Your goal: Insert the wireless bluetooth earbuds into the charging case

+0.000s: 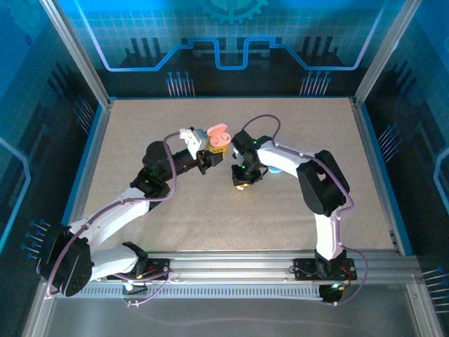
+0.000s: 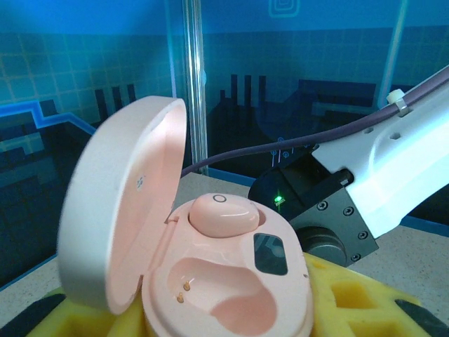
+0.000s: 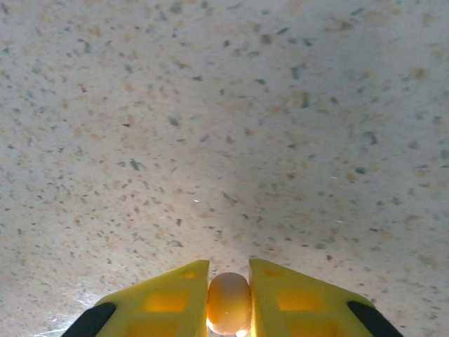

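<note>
The pink charging case [image 2: 280,295] stands open, lid [image 2: 126,210] swung up to the left. It sits between the yellow fingers [image 2: 365,298] of my left gripper [image 1: 212,149], which is shut on it and holds it above the table. One pink earbud [image 2: 223,214] sits in the case's far slot; the near slot [image 2: 224,288] is empty, its two gold contacts showing. From above, the case [image 1: 219,133] is at mid-table. My right gripper [image 3: 229,281] is shut on a second small pink earbud [image 3: 229,303] just over the speckled table, a little right of the case [image 1: 242,182].
The right arm's wrist [image 2: 379,175] hangs close to the right of the case. A light blue object [image 1: 275,169] lies partly hidden by the right arm. The speckled tabletop [image 1: 140,133] is fenced by an aluminium frame and blue walls.
</note>
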`<state>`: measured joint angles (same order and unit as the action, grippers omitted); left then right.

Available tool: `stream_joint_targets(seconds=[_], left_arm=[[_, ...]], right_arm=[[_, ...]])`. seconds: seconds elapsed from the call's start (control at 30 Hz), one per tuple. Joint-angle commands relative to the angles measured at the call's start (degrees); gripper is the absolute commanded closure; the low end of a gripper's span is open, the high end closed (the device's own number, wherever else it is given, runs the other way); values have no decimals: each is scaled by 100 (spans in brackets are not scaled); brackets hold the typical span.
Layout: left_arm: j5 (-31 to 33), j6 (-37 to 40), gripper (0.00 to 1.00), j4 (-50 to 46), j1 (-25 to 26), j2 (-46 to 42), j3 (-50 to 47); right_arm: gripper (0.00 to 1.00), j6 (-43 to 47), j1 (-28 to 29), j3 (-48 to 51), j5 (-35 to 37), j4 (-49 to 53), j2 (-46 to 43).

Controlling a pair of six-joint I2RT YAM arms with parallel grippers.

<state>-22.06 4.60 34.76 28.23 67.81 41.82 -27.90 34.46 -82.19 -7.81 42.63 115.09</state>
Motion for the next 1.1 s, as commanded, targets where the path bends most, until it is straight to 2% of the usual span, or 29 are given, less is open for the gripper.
stream_joint_targets(seconds=[0.0, 0.53, 0.63, 0.87, 1.07], left_arm=[[45, -21, 68, 90, -55, -5, 40], [71, -42, 68, 71, -54, -4, 68], [71, -39, 68, 73, -55, 4, 76], [55, -38, 68, 73, -55, 37, 82], [55, -44, 68, 61, -55, 31, 95]], right_arm=[[79, 211, 7, 126, 164, 299, -41], [77, 632, 183, -81, 568, 902, 399], [73, 665, 219, -123, 635, 979, 415], [71, 563, 237, -189, 704, 1098, 365], [75, 489, 280, -237, 714, 1121, 451]])
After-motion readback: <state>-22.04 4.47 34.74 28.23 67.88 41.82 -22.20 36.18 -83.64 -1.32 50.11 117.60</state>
